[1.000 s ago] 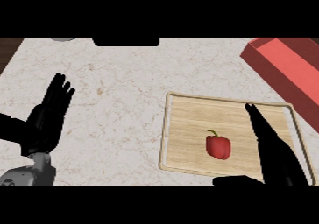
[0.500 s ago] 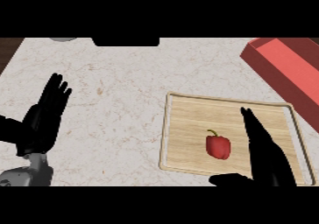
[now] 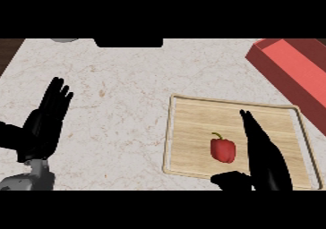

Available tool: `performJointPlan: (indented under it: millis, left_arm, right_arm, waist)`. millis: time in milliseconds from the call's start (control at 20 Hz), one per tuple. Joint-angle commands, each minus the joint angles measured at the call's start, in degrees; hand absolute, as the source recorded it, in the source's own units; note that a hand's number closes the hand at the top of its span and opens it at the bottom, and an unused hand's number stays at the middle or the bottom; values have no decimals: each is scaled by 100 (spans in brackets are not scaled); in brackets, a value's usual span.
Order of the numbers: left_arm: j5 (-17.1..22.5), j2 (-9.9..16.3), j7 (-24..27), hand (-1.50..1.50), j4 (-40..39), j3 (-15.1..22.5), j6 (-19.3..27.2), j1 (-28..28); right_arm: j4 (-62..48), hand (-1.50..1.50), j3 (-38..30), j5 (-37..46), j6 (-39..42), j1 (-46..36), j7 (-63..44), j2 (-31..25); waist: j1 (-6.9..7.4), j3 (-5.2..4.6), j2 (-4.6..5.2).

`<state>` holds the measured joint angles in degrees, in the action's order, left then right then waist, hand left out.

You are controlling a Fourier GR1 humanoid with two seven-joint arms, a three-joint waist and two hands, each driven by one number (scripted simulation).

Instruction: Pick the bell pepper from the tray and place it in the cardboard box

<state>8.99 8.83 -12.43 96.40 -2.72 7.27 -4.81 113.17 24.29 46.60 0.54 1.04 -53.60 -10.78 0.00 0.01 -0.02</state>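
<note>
Shifted slightly left since the earlier frame: right hand (image 3: 263,156), now just beside the pepper. One counter (image 3: 126,80), pale speckled marble. One cardboard box (image 3: 299,74), red, long, open-topped, at upper right. One tray (image 3: 192,129), light wood, square, low raised rim. Two black hands: the right over the tray, fingers straight, holding nothing; left hand (image 3: 43,125) resting released near the left edge. One bell pepper (image 3: 222,150), red, glossy, green-stemmed, lying on the tray.

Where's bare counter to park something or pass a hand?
Free: the wide marble stretch between the left hand and the wooden tray, and the strip between the tray's far rim and the counter's back edge. Crowded: the tray's right half, with the bell pepper, the right hand and the red box nearby.
</note>
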Motion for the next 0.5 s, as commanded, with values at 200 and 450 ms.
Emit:
performJointPlan:
  millis: [200, 450]
  left_arm:
    - [-172, -118, 139, 0, -354, -64, -61, -229]
    - [-314, -154, -550, 0, 326, 20, 169, -176]
  right_arm:
    - [-602, -150, -453, 31, 394, -564, 118, 364]
    - [-226, -150, -146, 187, 212, 266, 385, 370]
  waist:
    - [1, -1, 4]
    - [-11, 0, -3]
